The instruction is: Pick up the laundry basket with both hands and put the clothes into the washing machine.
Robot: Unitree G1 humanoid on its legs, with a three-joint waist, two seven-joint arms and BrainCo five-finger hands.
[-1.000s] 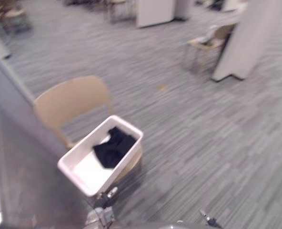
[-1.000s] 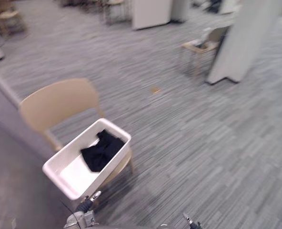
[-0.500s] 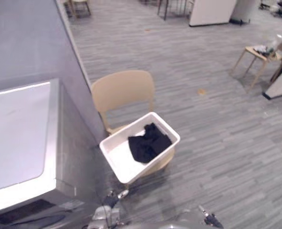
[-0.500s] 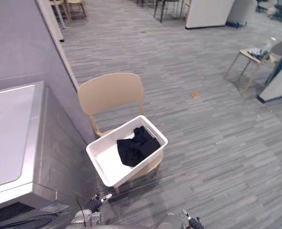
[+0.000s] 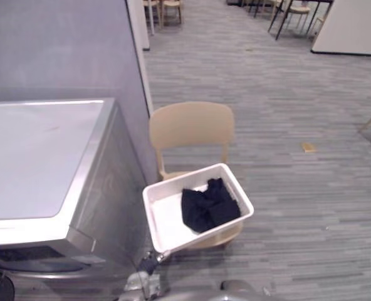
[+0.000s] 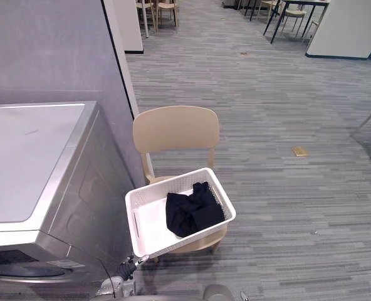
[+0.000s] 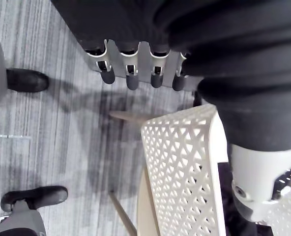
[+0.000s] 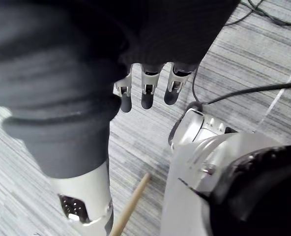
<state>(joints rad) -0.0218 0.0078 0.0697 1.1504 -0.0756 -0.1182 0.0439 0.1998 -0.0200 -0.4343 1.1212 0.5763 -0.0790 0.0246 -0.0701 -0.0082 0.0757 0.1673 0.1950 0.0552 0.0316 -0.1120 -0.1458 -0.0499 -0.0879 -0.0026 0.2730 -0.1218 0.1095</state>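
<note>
Laundry basket (image 6: 149,221) of black clothes (image 6: 193,212) sits on a beige chair (image 6: 175,130) by the washing machine (image 6: 29,163), easing pickup; left hand (image 7: 131,78), right hand (image 8: 146,96) empty, fingers relaxed.

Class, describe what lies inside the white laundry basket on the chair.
Inside the white perforated plastic laundry basket lies crumpled black clothing, bunched at its right end; its remaining floor is bare. Anything beneath the clothing is covered.

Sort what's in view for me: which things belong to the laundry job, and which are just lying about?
Job: white laundry basket, black clothes in it, washing machine, left hand and right hand, both open and empty.
Lying about: beige chair under the basket, tan scrap on the floor, far tables and chairs.
</note>
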